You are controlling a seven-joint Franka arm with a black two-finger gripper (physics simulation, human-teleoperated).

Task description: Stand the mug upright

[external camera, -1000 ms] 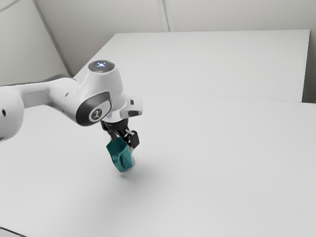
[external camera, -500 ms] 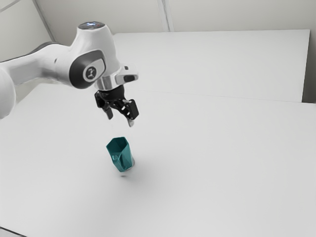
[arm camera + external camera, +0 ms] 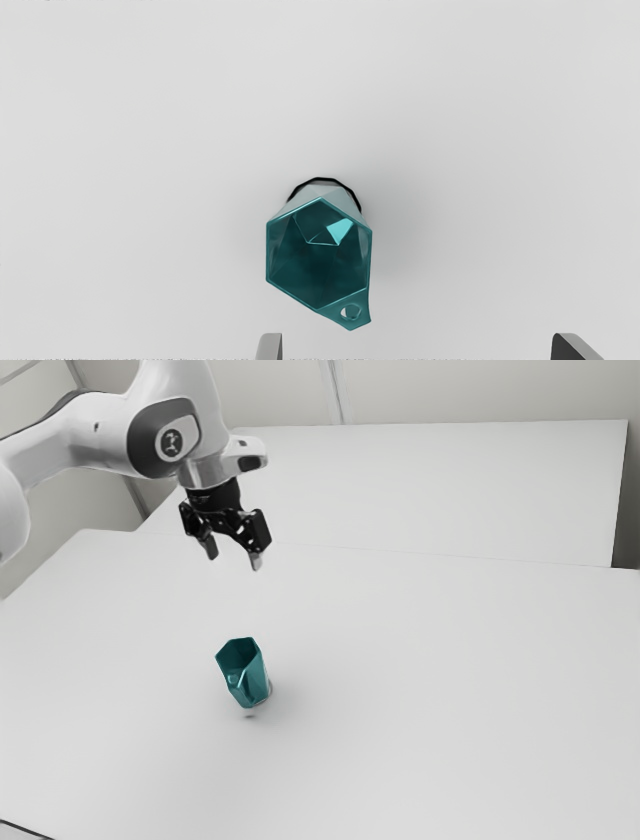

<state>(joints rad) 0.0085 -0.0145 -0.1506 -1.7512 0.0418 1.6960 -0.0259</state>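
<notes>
Teal and many-sided, the mug stands on the pale table with its mouth facing up and its base down. Its handle is on the side toward the exterior camera. In the wrist view, the mug's six-sided rim surrounds a darker inside, where one bright facet catches the light. A round hole shows in the handle, which juts from a corner of the mug on the side nearer my fingers. Part of a dark ring shows round the mug's base, and a soft shadow spreads over the table beside it.

My gripper is above the mug and well apart from it, pointing down, a little toward the exterior view's left of it. The fingers are spread wide, with nothing held between them and neither touching the mug. Above the mug, the white arm reaches in from the exterior view's left. Beyond the mug, well apart from it, are a second pale surface and a light wall.
</notes>
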